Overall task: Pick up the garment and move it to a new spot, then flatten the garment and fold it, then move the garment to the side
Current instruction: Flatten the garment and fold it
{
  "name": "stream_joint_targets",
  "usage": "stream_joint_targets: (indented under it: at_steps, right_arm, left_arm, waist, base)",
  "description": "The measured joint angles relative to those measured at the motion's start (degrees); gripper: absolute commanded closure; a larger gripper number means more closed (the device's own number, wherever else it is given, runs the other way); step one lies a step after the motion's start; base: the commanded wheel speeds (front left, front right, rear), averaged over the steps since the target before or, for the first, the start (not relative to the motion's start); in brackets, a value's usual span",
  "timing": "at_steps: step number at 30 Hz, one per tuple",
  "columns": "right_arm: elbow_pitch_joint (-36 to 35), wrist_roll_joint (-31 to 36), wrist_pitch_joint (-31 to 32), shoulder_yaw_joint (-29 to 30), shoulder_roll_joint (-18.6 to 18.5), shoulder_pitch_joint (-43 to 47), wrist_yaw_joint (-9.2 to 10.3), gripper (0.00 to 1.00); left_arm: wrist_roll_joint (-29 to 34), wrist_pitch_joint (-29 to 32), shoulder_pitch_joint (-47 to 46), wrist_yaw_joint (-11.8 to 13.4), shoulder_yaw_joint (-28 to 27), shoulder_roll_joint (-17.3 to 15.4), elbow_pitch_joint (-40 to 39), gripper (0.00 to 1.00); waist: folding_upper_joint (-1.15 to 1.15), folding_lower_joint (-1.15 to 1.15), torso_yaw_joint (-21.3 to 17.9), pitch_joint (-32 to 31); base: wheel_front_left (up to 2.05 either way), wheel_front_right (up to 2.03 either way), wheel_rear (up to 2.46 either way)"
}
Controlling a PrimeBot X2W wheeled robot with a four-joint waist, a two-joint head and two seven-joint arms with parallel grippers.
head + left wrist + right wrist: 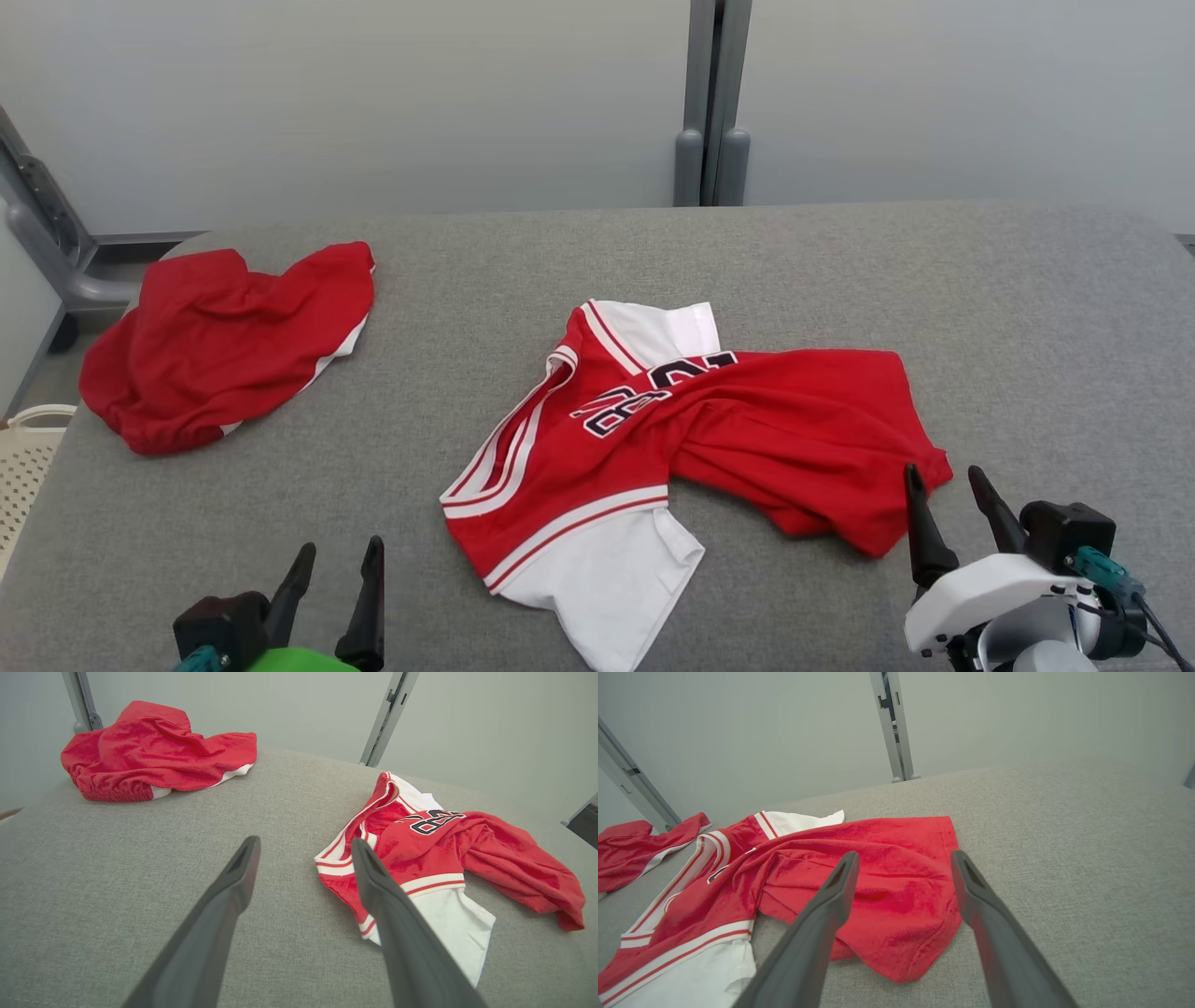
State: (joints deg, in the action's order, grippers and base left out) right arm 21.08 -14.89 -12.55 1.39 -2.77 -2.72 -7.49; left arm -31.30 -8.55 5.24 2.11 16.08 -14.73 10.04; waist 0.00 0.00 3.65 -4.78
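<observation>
A crumpled red jersey with white sleeves and a dark number, the garment (747, 420), lies in the middle of the grey padded table (840, 261). My right gripper (943, 471) is open just above the table at the jersey's near right corner, holding nothing. In the right wrist view the red cloth (896, 835) spreads between and beyond the open gripper (904, 855). My left gripper (341, 549) stands open at the table's near left, empty. The left wrist view has that gripper (304, 842) beside the jersey's (420, 849) left edge, apart from it.
A second red piece with white trim, bunched up (224, 345), lies at the table's far left corner. A pale perforated basket (23, 457) stands off the table's left edge. Grey wall panels with a metal post (711, 103) run behind the table.
</observation>
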Motion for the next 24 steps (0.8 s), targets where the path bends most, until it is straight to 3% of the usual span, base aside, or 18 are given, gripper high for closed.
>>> stream_joint_targets:
  at_steps: [3, 9, 18, 24]
  right_arm:
    - [-0.38, 1.00, 2.83, -0.18, 0.00, -0.65, 0.00, 0.00]
    - [-1.14, 3.59, 15.43, 0.44, -0.02, -3.83, 0.00, 0.00]
    - [-1.87, 5.88, 30.96, 2.14, -0.01, -7.11, 0.00, 0.00]
    - [-2.77, 8.32, 35.29, 4.67, -1.01, -8.89, 0.00, 0.00]
  left_arm:
    - [-1.37, 3.50, -0.45, 0.63, 0.18, 0.10, -0.97, 0.00]
    - [-6.04, 15.57, -0.43, 1.94, 1.75, 1.05, -3.81, 0.00]
    - [-10.18, 28.48, -0.50, 4.56, 6.97, 4.68, -6.01, 0.00]
    - [-10.92, 32.50, -2.96, 4.91, 10.46, 7.16, -5.01, 0.00]
  waist:
    - [0.00, 0.00, 0.02, 0.15]
    - [0.00, 0.00, -0.12, 0.67]
    - [0.00, 0.00, 0.88, 1.76]
    - [0.00, 0.00, 1.65, 3.04]
  base:
    - [0.00, 0.00, 0.00]
    - [0.00, 0.00, 0.00]
    - [0.00, 0.00, 0.00]
    - [0.00, 0.00, 0.00]
